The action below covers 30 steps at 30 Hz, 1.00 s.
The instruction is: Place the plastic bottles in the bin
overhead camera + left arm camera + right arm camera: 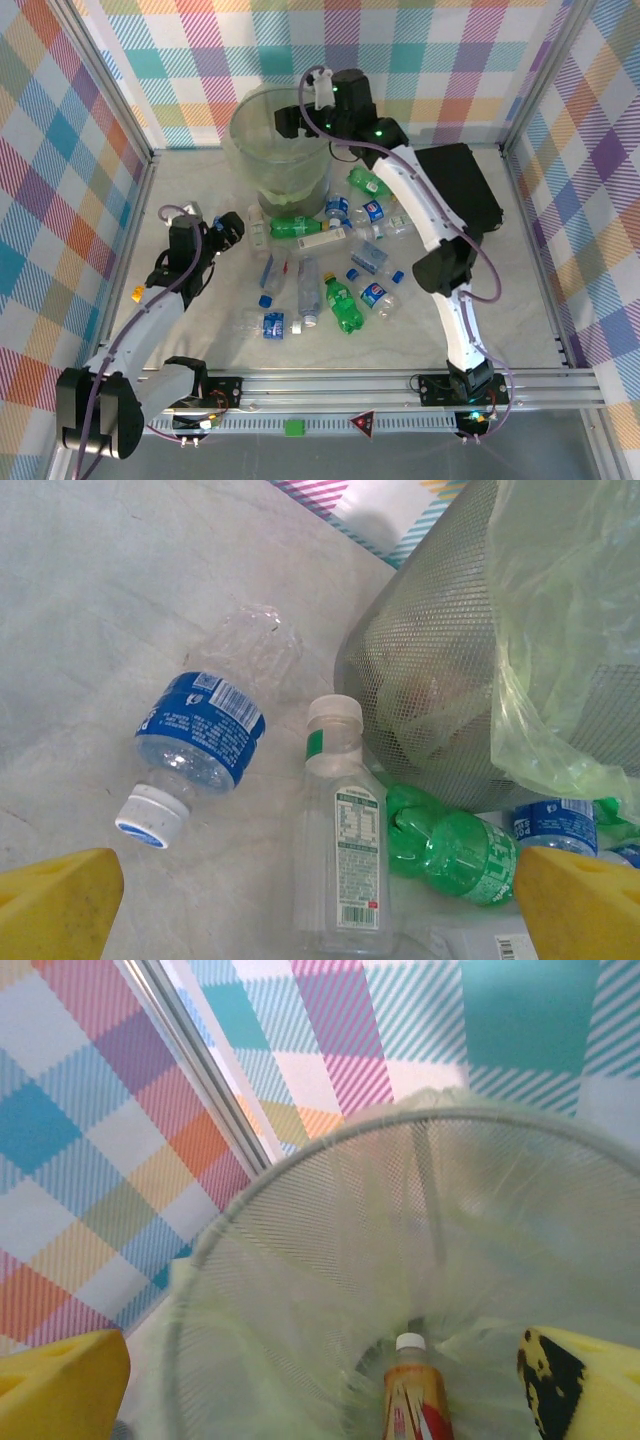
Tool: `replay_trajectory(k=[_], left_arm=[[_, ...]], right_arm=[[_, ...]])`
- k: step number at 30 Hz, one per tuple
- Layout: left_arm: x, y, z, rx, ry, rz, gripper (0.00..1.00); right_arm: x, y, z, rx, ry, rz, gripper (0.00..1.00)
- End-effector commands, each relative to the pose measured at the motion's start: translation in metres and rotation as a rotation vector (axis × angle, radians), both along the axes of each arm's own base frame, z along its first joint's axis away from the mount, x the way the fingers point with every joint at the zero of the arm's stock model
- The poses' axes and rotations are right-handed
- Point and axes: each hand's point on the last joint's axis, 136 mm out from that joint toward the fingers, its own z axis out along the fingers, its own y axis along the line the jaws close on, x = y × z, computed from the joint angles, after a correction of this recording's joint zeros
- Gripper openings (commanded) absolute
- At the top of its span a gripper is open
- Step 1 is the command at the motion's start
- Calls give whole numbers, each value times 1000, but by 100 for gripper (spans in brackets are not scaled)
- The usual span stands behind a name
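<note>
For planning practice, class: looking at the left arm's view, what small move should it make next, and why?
Probably lower the open left fingers around the white-capped bottle: it lies right between them, beside the bin, not yet picked up.

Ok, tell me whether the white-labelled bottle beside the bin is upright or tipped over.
Tipped over: the bottle lies flat on the table, next to the bin.

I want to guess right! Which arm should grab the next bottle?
Probably left. The left pincer, open, hangs over the white-capped bottle and the blue-labelled bottle beside the bin; the right pincer, also open, is up over it.
</note>
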Motion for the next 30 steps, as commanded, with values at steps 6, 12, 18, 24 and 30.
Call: replay_trajectory(k=[6, 12, 18, 24, 30], left_arm=[[45, 8, 2, 39, 45, -23, 100], [67, 23, -23, 61, 142, -2, 100], [87, 32, -56, 81, 271, -12, 100], [97, 30, -87, 81, 365, -41, 100], [102, 28, -114, 75, 457, -57, 100]], right_arm=[[-66, -35, 13, -65, 35, 49, 99], [-111, -61, -19, -89, 110, 69, 99], [-154, -89, -66, -136, 238, 64, 99], [-172, -112, -126, -202, 399, -6, 99], [-173, -117, -172, -224, 522, -29, 99]])
